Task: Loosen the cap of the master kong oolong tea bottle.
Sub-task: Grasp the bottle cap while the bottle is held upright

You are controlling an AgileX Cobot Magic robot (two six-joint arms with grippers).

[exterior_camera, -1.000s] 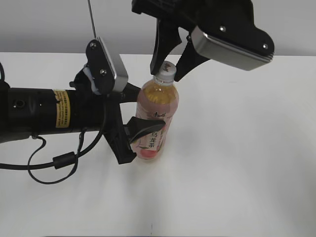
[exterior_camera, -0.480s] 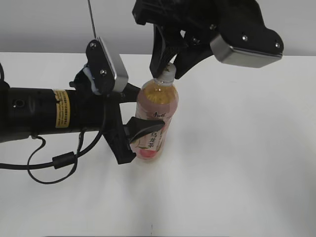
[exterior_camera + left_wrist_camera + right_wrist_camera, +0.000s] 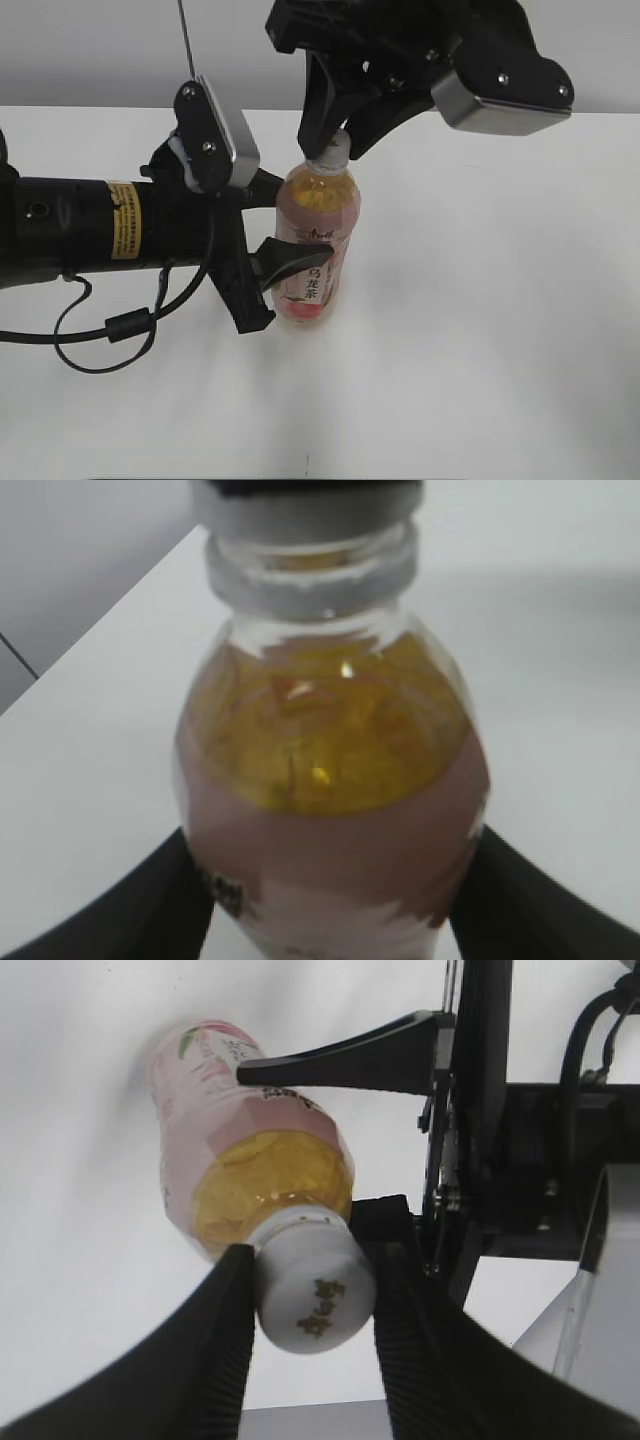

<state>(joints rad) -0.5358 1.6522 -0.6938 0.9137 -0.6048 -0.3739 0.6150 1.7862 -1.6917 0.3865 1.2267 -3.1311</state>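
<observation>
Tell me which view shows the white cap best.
The right wrist view: the cap fills the foreground, logo visible, squeezed between the right gripper's jaws. The left wrist view shows only its lower edge; the exterior view shows a sliver.

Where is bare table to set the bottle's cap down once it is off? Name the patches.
Free: the white table right of the master kong oolong tea bottle, and the strip in front of it. Crowded: left of the bottle, where the left end effector clamps it, and above, where the right end effector grips the cap.

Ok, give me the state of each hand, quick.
Left hand: closed on the oolong tea bottle, gripping its body.
Right hand: closed on the white cap.
</observation>
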